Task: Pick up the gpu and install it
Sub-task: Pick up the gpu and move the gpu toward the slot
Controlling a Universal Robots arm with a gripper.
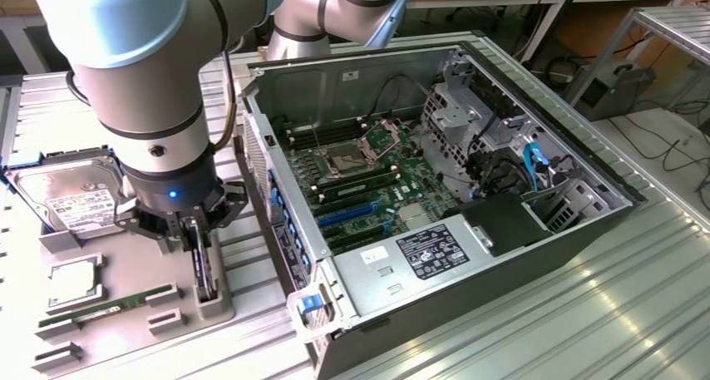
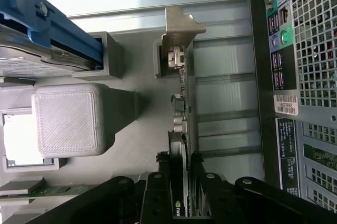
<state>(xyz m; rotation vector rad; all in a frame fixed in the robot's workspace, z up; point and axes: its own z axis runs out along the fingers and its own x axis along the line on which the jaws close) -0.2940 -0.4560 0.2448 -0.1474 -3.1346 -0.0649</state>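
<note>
Where your pincer sits: the pincer (image 1: 191,234) hangs low over the grey fixture tray (image 1: 122,268), roughly 9 o'clock from the open computer case (image 1: 444,189) in the exterior view.
Pincer state: you have the black fingers (image 2: 162,182) pressed against the two faces of the gpu (image 2: 184,108), pinching it between them.
Gpu position: the card stands on its long edge, upright, in a slot of the tray. It is outside the case, just beside the case's rear wall.
Gpu bracket: the silver bracket (image 2: 179,29) is at the end away from your fingers, next to a grey post (image 2: 158,58) of the tray.
Lift: you can tell from the exterior view that the card has not yet cleared its slot.
Tray neighbours: a hard drive (image 1: 69,199) with a white label lies at 10 o'clock from the pincer. A square processor (image 1: 73,282) lies at 8 o'clock, and a narrow green memory stick (image 1: 111,303) lies at 7 o'clock.
Case interior: the motherboard (image 1: 367,180) lies exposed. Its blue expansion slots (image 1: 349,214) are at 7 o'clock from the processor socket (image 1: 352,157), with no card in them.
Case rear: the port panel (image 2: 279,29) runs alongside the gpu in the wrist view, apart from it.
Bench: the ribbed metal bench (image 1: 577,313) carries both the tray and the case.
</note>
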